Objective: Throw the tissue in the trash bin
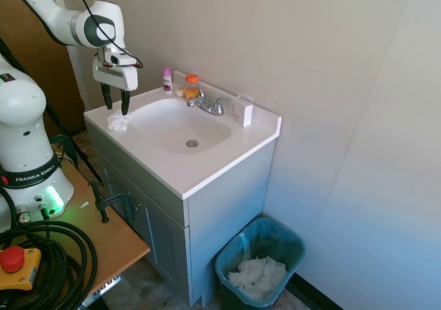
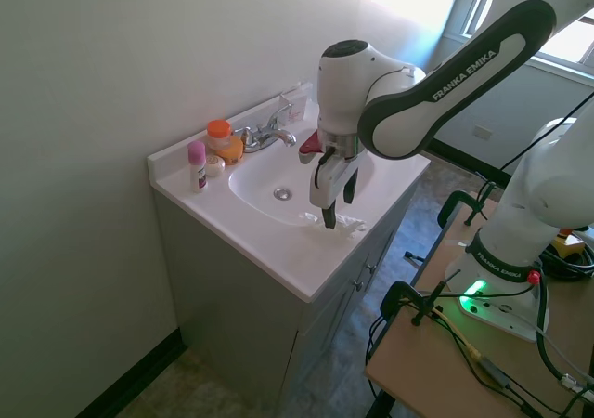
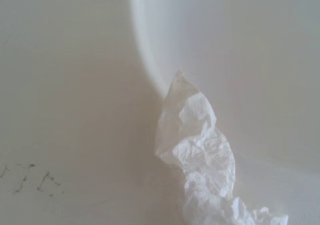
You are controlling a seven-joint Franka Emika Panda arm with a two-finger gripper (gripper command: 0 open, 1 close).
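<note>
The tissue (image 1: 118, 122), a small crumpled white wad, lies on the white counter at the sink basin's rim, on the side nearest the arm. It also shows as the tissue (image 2: 341, 222) and, close up, the tissue (image 3: 200, 155). My gripper (image 1: 116, 110) points straight down just above it, open, with the fingertips a little over the wad and nothing held. From the other side the gripper (image 2: 338, 208) hangs over the basin's rim. The teal trash bin (image 1: 293, 241) stands on the floor beside the vanity, lined with a bluish bag.
A heap of crumpled white paper (image 1: 256, 274) lies inside the bin. Behind the sink basin (image 1: 180, 127) stand a faucet (image 1: 207, 105), an orange-capped bottle (image 1: 191, 87), a pink-capped bottle (image 1: 167, 78) and a small white box (image 1: 242, 110). A wooden table (image 1: 110, 238) adjoins the vanity.
</note>
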